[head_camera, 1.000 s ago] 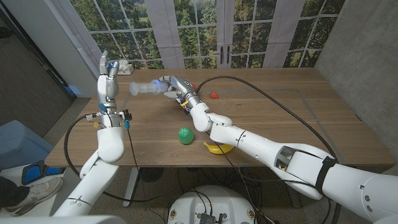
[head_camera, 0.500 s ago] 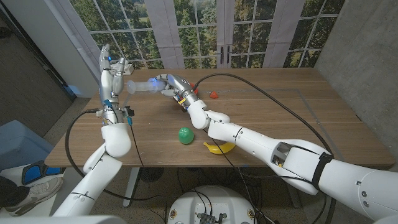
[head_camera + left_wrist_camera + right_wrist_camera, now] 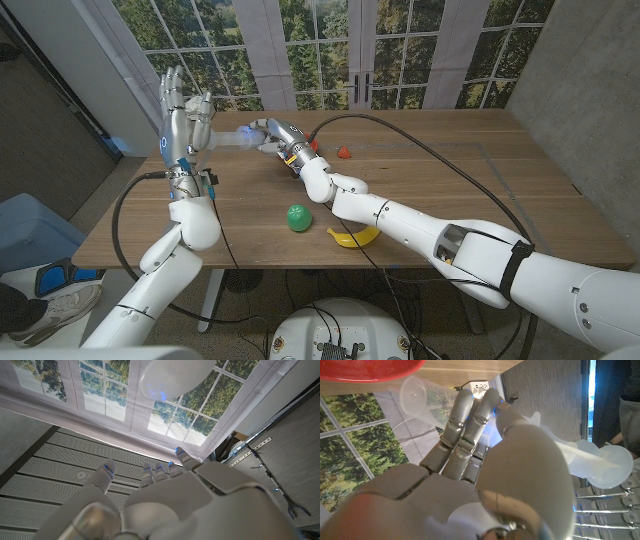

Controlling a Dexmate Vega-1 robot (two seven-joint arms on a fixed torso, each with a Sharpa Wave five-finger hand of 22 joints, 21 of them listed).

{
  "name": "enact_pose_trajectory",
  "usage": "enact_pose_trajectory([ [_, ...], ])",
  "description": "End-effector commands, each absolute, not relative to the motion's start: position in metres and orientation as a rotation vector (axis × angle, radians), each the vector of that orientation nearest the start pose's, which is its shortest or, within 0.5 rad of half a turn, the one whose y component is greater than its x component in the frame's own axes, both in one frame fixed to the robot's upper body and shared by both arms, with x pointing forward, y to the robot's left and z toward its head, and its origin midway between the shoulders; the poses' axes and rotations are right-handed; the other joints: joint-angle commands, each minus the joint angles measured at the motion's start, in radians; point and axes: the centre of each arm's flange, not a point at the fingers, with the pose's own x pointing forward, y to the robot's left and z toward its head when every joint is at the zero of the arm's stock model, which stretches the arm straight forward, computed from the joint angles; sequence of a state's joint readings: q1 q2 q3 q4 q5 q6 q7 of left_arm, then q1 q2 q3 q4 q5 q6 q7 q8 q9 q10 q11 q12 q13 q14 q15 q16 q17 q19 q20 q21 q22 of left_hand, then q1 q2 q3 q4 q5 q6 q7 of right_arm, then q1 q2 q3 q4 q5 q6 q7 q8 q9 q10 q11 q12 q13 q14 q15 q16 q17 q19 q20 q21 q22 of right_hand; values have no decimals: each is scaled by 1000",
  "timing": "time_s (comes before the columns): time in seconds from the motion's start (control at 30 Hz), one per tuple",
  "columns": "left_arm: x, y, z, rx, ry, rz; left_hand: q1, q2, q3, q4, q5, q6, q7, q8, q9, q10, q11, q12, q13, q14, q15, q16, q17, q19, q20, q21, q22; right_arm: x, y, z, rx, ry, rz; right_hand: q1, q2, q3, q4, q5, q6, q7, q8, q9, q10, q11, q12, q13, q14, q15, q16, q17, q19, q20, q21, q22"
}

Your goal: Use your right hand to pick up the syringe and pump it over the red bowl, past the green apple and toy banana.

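Note:
My right hand point(image 3: 277, 135) holds the clear syringe point(image 3: 232, 138) above the table's far left part, its barrel pointing toward my left hand. In the right wrist view the fingers point(image 3: 470, 415) wrap the syringe point(image 3: 590, 460), and the red bowl point(image 3: 365, 369) lies just beyond them. The green apple point(image 3: 296, 216) and the yellow toy banana point(image 3: 352, 237) lie near the front edge, closer to me than the right hand. My left hand point(image 3: 181, 108) is raised upright at the table's left side with fingers spread and nothing in it point(image 3: 165, 505).
A small red toy point(image 3: 344, 152) sits just right of my right hand. A black cable point(image 3: 440, 150) arcs over the right half of the wooden table point(image 3: 470, 190). Windows stand behind the far edge.
My left arm has lifted and its open hand has turned, fingers still upward. The right hand with the syringe has shifted slightly toward the far left.

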State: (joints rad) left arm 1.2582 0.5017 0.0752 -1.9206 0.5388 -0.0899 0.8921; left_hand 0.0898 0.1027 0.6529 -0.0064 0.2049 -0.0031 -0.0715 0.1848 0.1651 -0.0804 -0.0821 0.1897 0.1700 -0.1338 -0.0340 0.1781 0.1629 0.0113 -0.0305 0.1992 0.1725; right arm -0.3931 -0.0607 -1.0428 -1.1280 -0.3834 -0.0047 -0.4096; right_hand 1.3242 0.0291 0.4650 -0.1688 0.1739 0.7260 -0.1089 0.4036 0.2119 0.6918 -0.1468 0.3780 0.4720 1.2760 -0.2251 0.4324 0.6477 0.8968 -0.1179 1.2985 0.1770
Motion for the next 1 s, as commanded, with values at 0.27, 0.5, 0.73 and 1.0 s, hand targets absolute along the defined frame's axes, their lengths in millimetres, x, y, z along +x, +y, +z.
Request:
enact_pose_trajectory([
  [0.27,470,324,20,706,-1104,873,8,32,6,-11,-3,7,-6,1,5,10,-3,3,2,5,-70,-1,3,13,-77,3,1,610,100,43,-918,-931,290,61,55,3,-1,-2,313,145,-2,3,363,111,-2,100,5,0,-3,3,5,-97,5,0],
  [0.5,477,325,22,716,-1078,872,8,36,8,-12,-4,8,-5,1,5,10,-3,2,2,5,-69,-1,4,13,-77,2,1,608,96,46,-892,-925,307,60,54,4,-1,-2,314,145,-3,3,364,112,-4,102,5,0,-2,6,4,-97,6,0],
  [0.73,482,324,22,746,-1055,876,7,38,8,-12,-4,9,-6,0,5,10,-2,1,2,5,-70,-1,5,13,-77,2,2,604,96,47,-890,-934,327,60,54,5,0,-2,315,143,-5,3,362,111,-7,106,4,1,-1,9,3,-97,6,0],
  [1.0,486,320,23,792,-1041,892,6,43,9,-12,-4,8,-8,-1,5,10,-1,0,2,4,-73,-2,5,13,-75,1,2,599,96,48,-888,-948,349,59,54,7,1,-2,318,144,-7,3,369,110,-10,108,2,0,-4,7,0,-97,7,0],
])
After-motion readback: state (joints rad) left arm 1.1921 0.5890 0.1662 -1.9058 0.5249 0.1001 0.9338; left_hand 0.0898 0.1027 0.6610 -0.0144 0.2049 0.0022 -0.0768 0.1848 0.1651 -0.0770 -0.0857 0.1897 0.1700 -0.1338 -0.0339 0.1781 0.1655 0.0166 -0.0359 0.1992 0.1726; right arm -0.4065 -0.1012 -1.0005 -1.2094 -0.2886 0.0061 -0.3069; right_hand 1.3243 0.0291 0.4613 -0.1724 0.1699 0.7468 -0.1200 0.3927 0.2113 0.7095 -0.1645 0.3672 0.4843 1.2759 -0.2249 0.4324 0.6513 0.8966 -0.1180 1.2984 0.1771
